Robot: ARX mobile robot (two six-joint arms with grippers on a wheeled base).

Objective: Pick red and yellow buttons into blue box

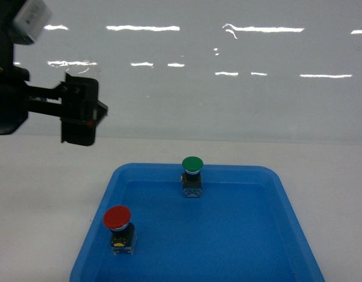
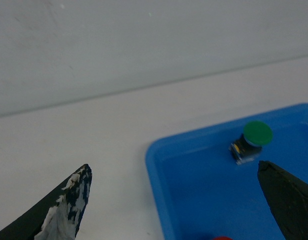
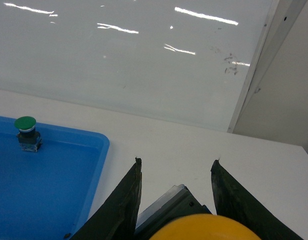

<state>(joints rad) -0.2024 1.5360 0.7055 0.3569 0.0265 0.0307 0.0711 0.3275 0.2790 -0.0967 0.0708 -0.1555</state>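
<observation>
Head view: the left claw hangs raised, up and left of the tray; its opening is unclear here. The red button below it looks light and rigid, best pinched at the collar.

Left wrist: jaws wide, empty; red barely shows.

Right wrist: the right claw grips the yellow button, cropped. No box visible.

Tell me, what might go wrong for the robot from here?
The right gripper holds the yellow button low between its fingers; it might slip out on the way. The blue box isn't in any view, so the drop-off cannot be checked. The open left gripper hangs up and left of the tray; reaching for the red button, it could clip the rim or take the green button instead.
</observation>
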